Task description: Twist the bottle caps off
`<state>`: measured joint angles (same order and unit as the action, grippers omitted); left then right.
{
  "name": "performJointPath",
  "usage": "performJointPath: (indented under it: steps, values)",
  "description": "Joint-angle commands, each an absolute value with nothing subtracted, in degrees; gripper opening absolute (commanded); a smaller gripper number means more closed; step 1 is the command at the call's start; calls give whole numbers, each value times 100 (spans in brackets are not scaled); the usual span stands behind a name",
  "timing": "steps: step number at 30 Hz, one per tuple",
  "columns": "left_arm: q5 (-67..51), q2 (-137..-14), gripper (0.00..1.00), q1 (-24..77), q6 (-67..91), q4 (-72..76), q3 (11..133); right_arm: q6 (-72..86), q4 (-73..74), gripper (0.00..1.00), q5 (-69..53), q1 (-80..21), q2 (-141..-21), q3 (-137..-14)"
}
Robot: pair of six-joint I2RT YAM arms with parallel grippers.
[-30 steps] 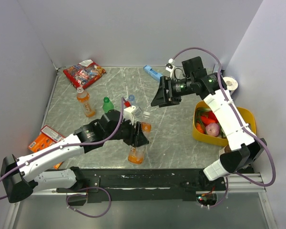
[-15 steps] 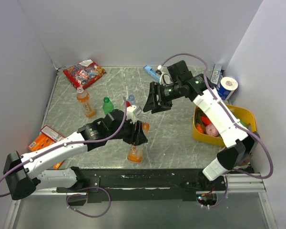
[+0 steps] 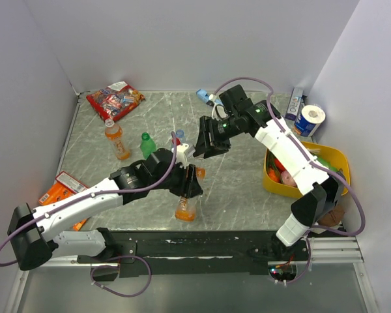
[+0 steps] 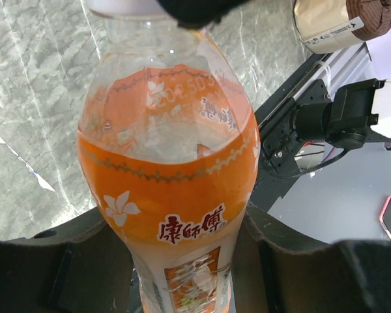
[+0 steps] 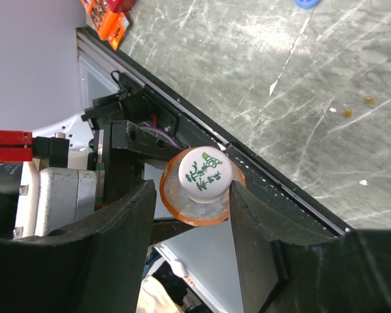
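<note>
An orange bottle hangs tilted above the table's front, my left gripper shut on its body. Its white cap sits between the fingers of my right gripper; the right finger touches the cap, while a gap remains at the left one. From above, the right gripper stands over the bottle's neck. A second orange bottle and a green bottle stand at the left. A clear bottle with a blue cap shows partly behind the left arm.
A yellow bowl with vegetables sits at the right edge, a blue-and-white roll behind it. A red snack bag lies at the back left, an orange box at the left edge, a blue item at the back.
My right gripper has swung left and down onto the held bottle's cap, its jaws narrowing. The left gripper keeps the bottle in about the same place.
</note>
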<state>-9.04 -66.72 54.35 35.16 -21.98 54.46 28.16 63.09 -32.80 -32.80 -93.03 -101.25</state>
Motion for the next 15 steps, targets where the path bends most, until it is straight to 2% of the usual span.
performJointPath:
  steps: [1,11,15]
  values:
    - [-870,-6706,51,5449,3489,-2092,5722,2936,6065,54,-3401,-3419,-9343,-10301]
    - [-923,-6811,51,5563,3340,-2074,5783,2804,5994,51,-3331,-3472,-9457,-10239]
    - [-932,-6847,51,5572,3322,-2074,5801,2830,5924,47,-3384,-3463,-9466,-10248]
